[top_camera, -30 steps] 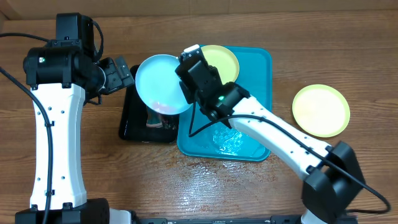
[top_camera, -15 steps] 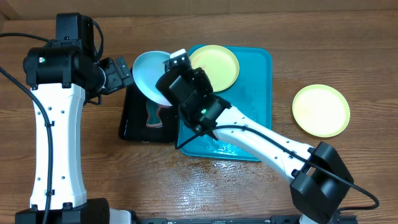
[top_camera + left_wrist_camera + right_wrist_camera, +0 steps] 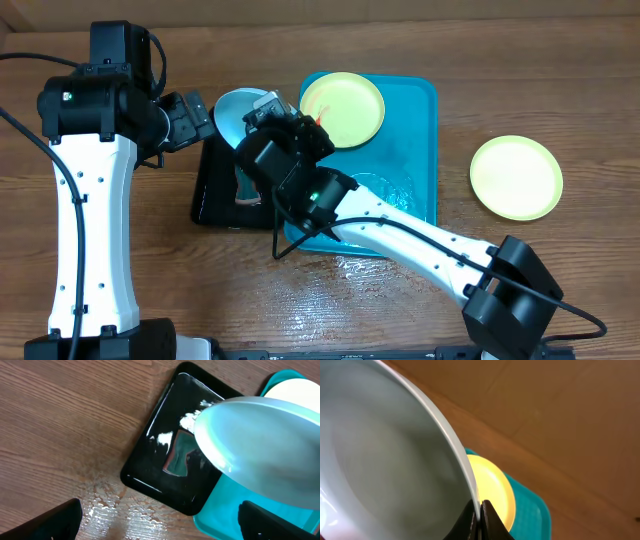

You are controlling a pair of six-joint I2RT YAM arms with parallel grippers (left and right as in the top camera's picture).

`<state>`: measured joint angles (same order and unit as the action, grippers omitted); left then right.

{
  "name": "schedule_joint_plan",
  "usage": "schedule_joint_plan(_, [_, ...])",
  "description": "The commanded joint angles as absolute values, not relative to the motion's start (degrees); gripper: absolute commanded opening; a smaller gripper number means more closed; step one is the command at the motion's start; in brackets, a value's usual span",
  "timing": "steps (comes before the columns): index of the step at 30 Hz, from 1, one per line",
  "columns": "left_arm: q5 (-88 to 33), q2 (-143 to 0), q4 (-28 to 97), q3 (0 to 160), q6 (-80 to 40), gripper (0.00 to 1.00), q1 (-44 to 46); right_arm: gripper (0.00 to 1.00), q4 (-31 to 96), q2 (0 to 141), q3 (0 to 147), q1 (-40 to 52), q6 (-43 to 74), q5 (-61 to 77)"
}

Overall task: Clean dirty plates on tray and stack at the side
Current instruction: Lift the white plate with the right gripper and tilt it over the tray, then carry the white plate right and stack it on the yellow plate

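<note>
Overhead, the wooden table [image 3: 560, 70] carries 2 trays: the turquoise tray [image 3: 418, 120] and, just beside its left edge, a smaller black tray [image 3: 212, 200]. 3 plates show. The first yellow-green plate [image 3: 345, 105] lies in the turquoise tray's far-left corner, a red smear at its left rim. The second yellow-green plate [image 3: 516, 177] sits on bare wood, well right of that tray. The pale blue plate [image 3: 260, 460] hangs steeply tilted above the black tray's far end. The right arm [image 3: 400, 215] crosses the turquoise tray's left side and half hides 1 sponge [image 3: 177, 457] in the black tray. The right gripper [image 3: 480, 512] pinches the blue plate's rim. The left gripper [image 3: 159, 510] hangs spread wide, empty.
</note>
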<state>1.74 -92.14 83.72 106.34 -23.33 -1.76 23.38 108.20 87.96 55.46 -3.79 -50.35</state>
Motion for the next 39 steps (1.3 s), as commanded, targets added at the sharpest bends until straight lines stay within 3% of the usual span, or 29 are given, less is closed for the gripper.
schedule_joint_plan(1, [1.5,-91.5,83.6,107.1,-21.9,1.00,-2.0,0.04,21.9,107.6,89.5,56.8,-10.0,-53.1])
schedule_joint_plan(12, [1.5,-91.5,83.6,107.1,-21.8,1.00,-2.0,0.04,20.2,107.6,89.5,60.4,-16.5,-56.1])
schedule_joint_plan(39, [1.5,-91.5,83.6,107.1,-21.8,1.00,-1.9,0.04,18.0,107.6,89.5,60.1,-16.5,-56.1])
